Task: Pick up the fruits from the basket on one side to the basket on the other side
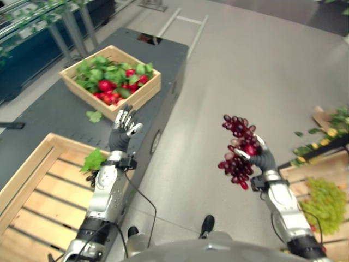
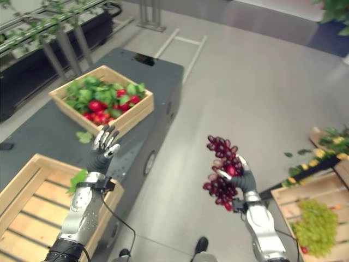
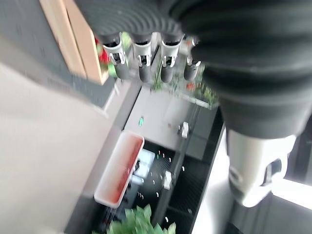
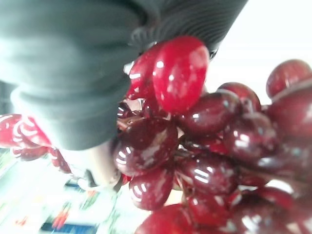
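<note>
Open floor (image 1: 245, 71) between table (image 1: 49, 117) (left) and right crates (image 1: 322, 180).

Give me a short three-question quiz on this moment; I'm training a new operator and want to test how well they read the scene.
1. True or false: the right robot hand holds a bunch of red grapes up over the floor.
2. Multiple choice: the left robot hand is
A. curled round a leaf
B. open, holding nothing
C. pressed flat into the crate
3. Fill in: the wooden crate at the far end of the dark table holds green leaves and ____ fruit.

Key:
1. True; the grapes hang from the fingers curled round them.
2. B; its fingers are straight, above the table edge.
3. Red.
</note>
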